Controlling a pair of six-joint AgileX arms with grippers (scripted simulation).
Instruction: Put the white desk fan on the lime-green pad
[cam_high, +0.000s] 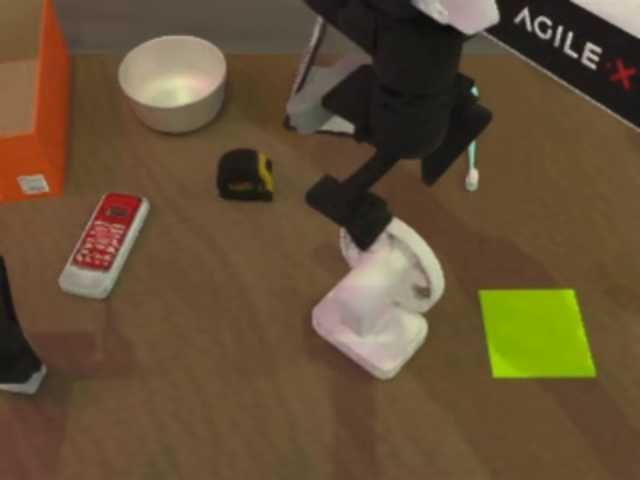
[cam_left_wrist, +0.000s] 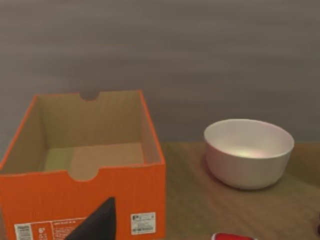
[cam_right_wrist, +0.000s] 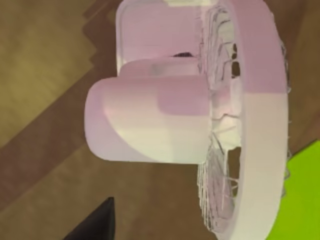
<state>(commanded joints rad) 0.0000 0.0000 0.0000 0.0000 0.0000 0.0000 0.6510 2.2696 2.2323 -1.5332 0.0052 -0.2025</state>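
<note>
At the table's far left you have the parked left gripper (cam_high: 15, 350), whose opening you cannot tell, with the orange box (cam_high: 30, 110), red remote (cam_high: 104, 243), white bowl (cam_high: 172, 82) and black tape measure (cam_high: 245, 174) spread across the left half. Near the middle the white desk fan (cam_high: 380, 295) stands on its base on bare wood, and your right gripper (cam_high: 362, 222) sits at the top of its head; whether the fingers grip it you cannot tell. The lime-green pad (cam_high: 535, 333) lies uncovered just right of the fan.
</note>
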